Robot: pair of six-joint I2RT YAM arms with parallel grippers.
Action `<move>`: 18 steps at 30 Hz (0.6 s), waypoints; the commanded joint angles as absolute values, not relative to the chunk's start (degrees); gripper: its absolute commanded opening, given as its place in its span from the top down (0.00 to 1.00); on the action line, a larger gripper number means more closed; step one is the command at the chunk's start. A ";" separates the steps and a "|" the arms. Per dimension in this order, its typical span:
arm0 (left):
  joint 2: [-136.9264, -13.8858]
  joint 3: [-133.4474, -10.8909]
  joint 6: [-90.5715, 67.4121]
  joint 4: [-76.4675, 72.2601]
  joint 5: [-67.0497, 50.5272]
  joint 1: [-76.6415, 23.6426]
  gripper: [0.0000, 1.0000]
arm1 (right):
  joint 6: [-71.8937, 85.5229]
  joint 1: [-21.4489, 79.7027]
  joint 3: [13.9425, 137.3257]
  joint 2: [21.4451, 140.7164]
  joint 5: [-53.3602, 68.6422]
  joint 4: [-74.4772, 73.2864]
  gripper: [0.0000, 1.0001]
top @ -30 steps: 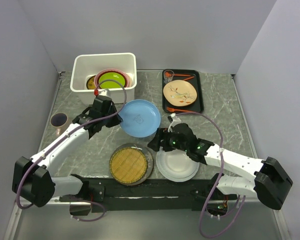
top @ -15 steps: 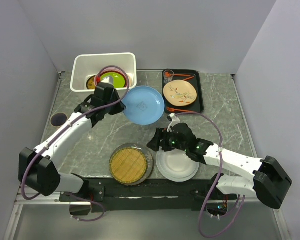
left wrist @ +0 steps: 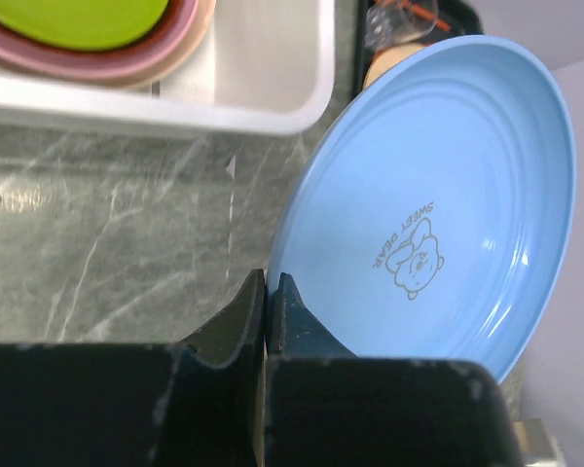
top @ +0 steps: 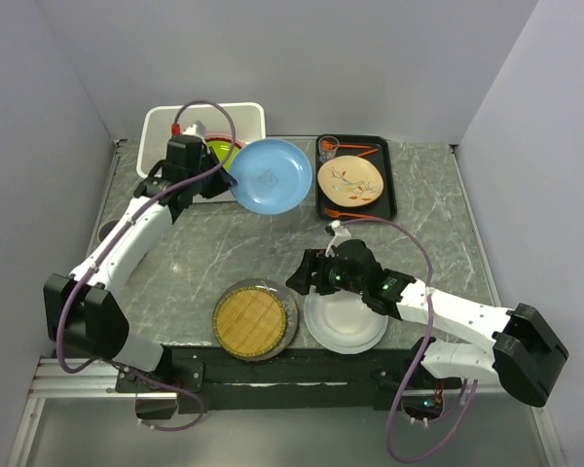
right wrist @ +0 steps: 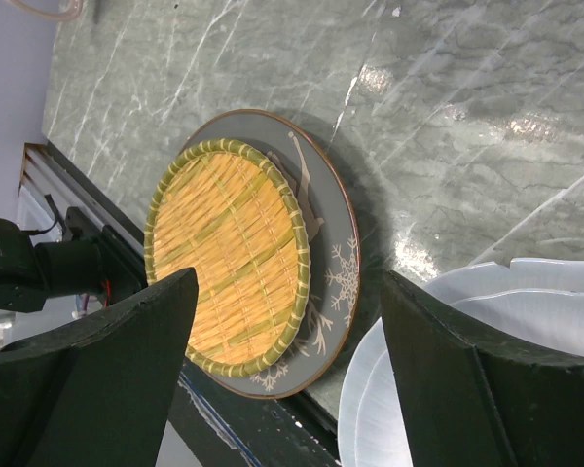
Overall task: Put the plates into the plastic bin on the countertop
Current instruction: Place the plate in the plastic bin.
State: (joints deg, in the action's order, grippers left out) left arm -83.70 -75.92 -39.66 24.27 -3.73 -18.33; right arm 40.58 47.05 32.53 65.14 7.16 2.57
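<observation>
The white rectangular plastic bin at the far left of the grey marble-look bench holds a lime green round plate resting in a pink one. Just right of the bin, a round blue plate hangs tilted beside the flat black tray. The left jaws are clamped on the blue plate's rim. The right jaws stand wide apart and empty over the edge of a round white plate.

left arm: we reach far forward, stretched long.
left gripper: our jaws pinch tight on the blue plate at its rim.
right arm: we lie low, angled leftward.
right gripper: our jaws stand wide, holding nothing.
</observation>
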 commanded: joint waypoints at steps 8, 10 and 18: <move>-87.45 -84.55 -38.76 21.80 -8.09 -14.24 0.99 | 38.67 46.93 33.58 65.57 5.89 2.73 0.17; -88.06 -85.34 -38.76 21.88 -8.09 -13.72 0.99 | 38.50 46.93 33.75 65.57 5.80 2.72 0.17; -90.96 -88.15 -39.20 21.88 -8.88 -11.25 0.99 | 38.15 46.93 34.28 66.27 5.89 2.55 0.17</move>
State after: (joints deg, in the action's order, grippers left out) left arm -90.65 -84.16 -39.62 24.71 -6.98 -12.45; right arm 39.27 47.05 32.56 65.91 6.72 2.04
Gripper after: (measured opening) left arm 0.033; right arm 0.830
